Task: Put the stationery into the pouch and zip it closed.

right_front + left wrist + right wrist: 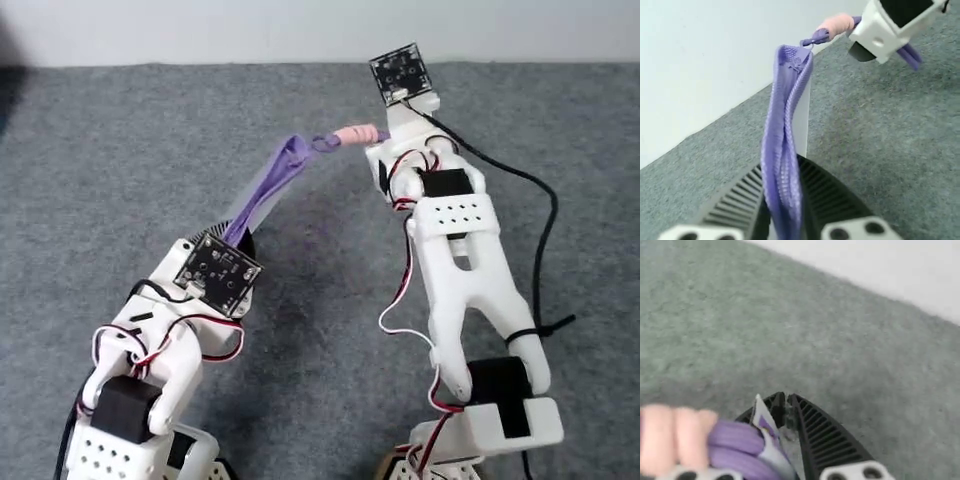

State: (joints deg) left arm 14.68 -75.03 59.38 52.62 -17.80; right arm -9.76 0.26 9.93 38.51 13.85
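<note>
1. the purple pouch (268,187) is hanging in the air above the grey carpet (100,150), stretched in a slanting line between the two arms and not touching the surface.
2. the left gripper (782,172) is clamping the nearer end of the pouch; its ribbed black jaws are pressing on the fabric from both sides.
3. the right gripper (386,152) is pinching the zip pull (352,134), a pink beaded piece on a purple cord. in the right wrist view the black jaws of this gripper (786,401) are lying nearly together, with the cord and pink beads bunched just beside them.
4. the slider (808,42) is sitting at the far end of the pouch, the end nearest the right gripper, with the pull running taut from it to that gripper (875,42).
5. the pouch is showing edge-on and flat, its two sides lying pressed together along the zip line that is visible (what it is holding inside, if anything, cannot be told from these views).
6. a white wall (200,30) is running along the back edge of the carpet.
</note>
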